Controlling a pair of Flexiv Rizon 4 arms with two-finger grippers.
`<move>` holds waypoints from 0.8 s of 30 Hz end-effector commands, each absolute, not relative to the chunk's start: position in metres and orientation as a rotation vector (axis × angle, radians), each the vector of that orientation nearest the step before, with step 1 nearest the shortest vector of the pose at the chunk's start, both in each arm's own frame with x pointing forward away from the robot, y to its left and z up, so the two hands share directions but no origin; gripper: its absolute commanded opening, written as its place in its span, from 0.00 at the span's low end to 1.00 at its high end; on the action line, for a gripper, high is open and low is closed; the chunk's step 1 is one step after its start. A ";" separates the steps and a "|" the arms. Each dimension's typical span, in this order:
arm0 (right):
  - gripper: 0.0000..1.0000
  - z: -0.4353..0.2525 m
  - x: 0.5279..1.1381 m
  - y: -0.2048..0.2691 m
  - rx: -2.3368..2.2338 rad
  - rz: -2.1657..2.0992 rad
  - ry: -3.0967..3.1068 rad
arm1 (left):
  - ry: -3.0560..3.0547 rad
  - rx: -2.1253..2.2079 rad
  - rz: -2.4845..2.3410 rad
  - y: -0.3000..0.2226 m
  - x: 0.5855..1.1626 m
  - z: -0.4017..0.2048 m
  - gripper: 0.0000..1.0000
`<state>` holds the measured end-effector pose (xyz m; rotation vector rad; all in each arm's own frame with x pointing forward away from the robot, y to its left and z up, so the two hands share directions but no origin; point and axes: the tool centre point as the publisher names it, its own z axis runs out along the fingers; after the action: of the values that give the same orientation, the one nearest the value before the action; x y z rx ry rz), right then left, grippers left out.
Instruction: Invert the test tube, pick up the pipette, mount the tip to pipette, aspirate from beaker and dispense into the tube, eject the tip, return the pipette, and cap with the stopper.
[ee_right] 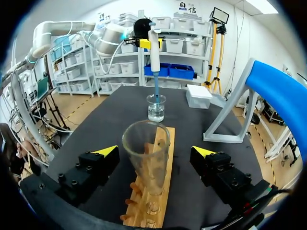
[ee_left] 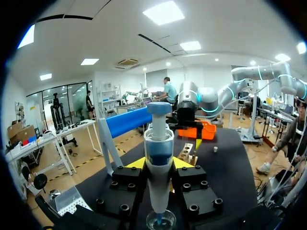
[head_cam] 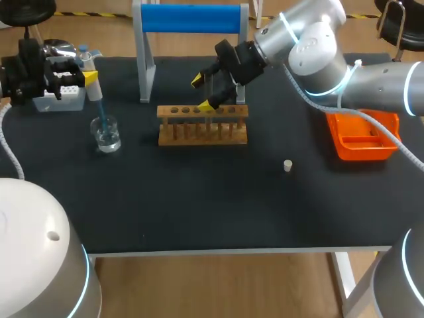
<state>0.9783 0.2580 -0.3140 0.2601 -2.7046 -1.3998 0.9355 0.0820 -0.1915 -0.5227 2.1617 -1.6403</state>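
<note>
Left claw (head_cam: 89, 78): clamped on the pipette (ee_left: 159, 143), tip (head_cam: 99, 109) down in the beaker (head_cam: 106, 134), far left.
Right claw (head_cam: 203, 93): fingers apart, flanking the test tube (ee_right: 146, 158) in the rack (head_cam: 202, 126).
Care: I judged the tip must sit submerged, pipette plumb.

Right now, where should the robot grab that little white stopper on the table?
Grip the stopper by its round sides, bringing the right gripper straight down from above. It is small and low and sits alone on the black table, so nothing blocks either side; coming in sideways would probably just push it along.
</note>
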 end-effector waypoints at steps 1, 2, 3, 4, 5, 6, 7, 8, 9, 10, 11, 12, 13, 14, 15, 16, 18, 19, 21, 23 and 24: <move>1.00 -0.308 0.977 0.261 0.262 -1.362 -2.725 | 2.159 -0.524 -1.638 0.081 0.934 -0.191 0.00; 1.00 -0.307 0.977 0.261 0.261 -1.362 -2.727 | 2.159 -0.524 -1.638 0.081 0.934 -0.191 0.00; 1.00 -0.306 0.977 0.261 0.262 -1.364 -2.726 | 2.159 -0.524 -1.638 0.081 0.934 -0.191 0.00; 1.00 -0.305 0.977 0.262 0.263 -1.364 -2.727 | 2.159 -0.524 -1.638 0.081 0.934 -0.191 0.00; 1.00 -0.304 0.977 0.262 0.264 -1.366 -2.728 | 2.159 -0.524 -1.638 0.081 0.934 -0.191 0.00; 1.00 -0.303 0.978 0.262 0.265 -1.366 -2.729 | 2.159 -0.524 -1.638 0.081 0.934 -0.191 0.00; 1.00 -0.303 0.978 0.261 0.264 -1.368 -2.730 | 2.159 -0.524 -1.638 0.081 0.934 -0.191 0.00; 1.00 -0.303 0.978 0.261 0.262 -1.369 -2.731 | 2.159 -0.524 -1.638 0.081 0.934 -0.191 0.00; 1.00 -0.303 0.978 0.261 0.256 -1.376 -2.728 | 2.159 -0.524 -1.638 0.081 0.934 -0.191 0.00; 1.00 -0.303 0.978 0.260 0.254 -1.376 -2.728 | 2.159 -0.524 -1.638 0.081 0.934 -0.191 0.00; 1.00 -0.304 0.978 0.259 0.253 -1.374 -2.729 | 2.159 -0.524 -1.638 0.081 0.934 -0.191 0.00; 1.00 -0.304 0.978 0.259 0.250 -1.373 -2.729 | 2.159 -0.524 -1.638 0.081 0.934 -0.191 0.00; 1.00 -0.305 0.978 0.258 0.247 -1.373 -2.729 | 2.159 -0.524 -1.638 0.081 0.934 -0.191 0.00; 1.00 -0.305 0.978 0.258 0.244 -1.374 -2.728 | 2.159 -0.524 -1.638 0.081 0.934 -0.191 0.00; 1.00 -0.305 0.978 0.257 0.241 -1.376 -2.728 | 2.159 -0.524 -1.638 0.081 0.934 -0.191 0.00; 1.00 -0.305 0.978 0.256 0.240 -1.378 -2.727 | 2.159 -0.524 -1.638 0.081 0.934 -0.191 0.00; 1.00 -0.305 0.977 0.255 0.238 -1.381 -2.727 | 2.159 -0.524 -1.638 0.081 0.934 -0.191 0.00; 1.00 -0.305 0.977 0.254 0.237 -1.381 -2.727 | 2.159 -0.524 -1.638 0.081 0.934 -0.191 0.00; 1.00 -0.305 0.977 0.252 0.235 -1.383 -2.728 | 2.159 -0.524 -1.638 0.081 0.934 -0.191 0.00; 1.00 -0.305 0.977 0.252 0.233 -1.384 -2.728 | 2.159 -0.524 -1.638 0.081 0.934 -0.191 0.00; 1.00 -0.305 0.977 0.252 0.233 -1.383 -2.728 | 2.159 -0.524 -1.638 0.081 0.934 -0.191 0.00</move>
<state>0.9795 0.2538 -0.3061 0.2347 -2.7240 -1.3836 0.9355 0.0820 -0.1915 -0.5228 2.1617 -1.6403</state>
